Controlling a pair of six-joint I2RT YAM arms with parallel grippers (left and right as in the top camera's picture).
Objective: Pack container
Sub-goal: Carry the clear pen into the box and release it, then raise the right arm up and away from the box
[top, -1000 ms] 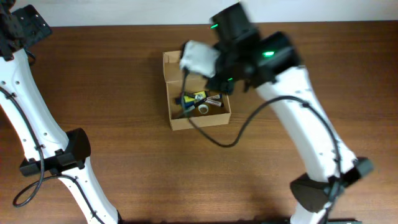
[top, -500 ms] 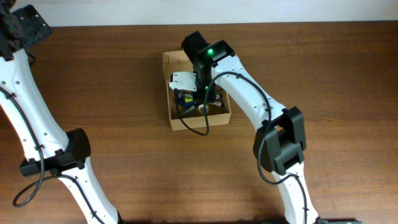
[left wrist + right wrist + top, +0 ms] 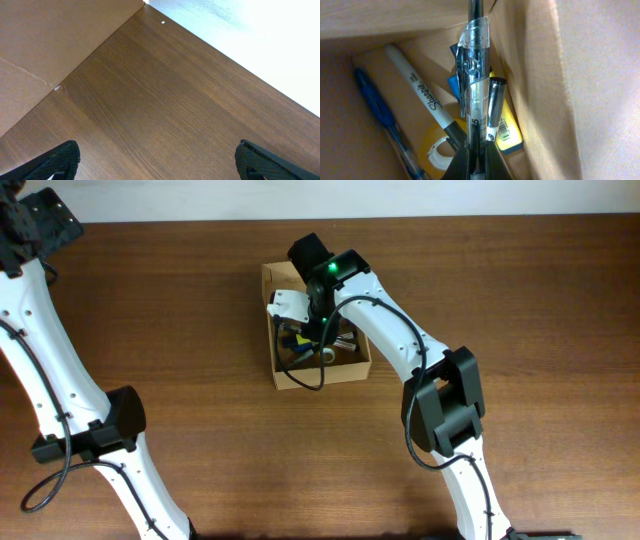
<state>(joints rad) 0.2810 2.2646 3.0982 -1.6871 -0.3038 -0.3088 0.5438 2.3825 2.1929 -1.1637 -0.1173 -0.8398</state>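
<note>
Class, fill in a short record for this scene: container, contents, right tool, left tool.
container: tan cardboard box, flap open, on wooden table
contents: Sharpie marker, blue pen, tape roll, yellow barcoded item
right tool: inside container, shut on clear pen
left tool: open, far from container

An open tan cardboard container (image 3: 282, 278) sits on a dark wooden table (image 3: 200, 280). The white right arm (image 3: 385, 330) reaches down into it from its right. The left arm (image 3: 45, 360) stands well to its left.
</note>
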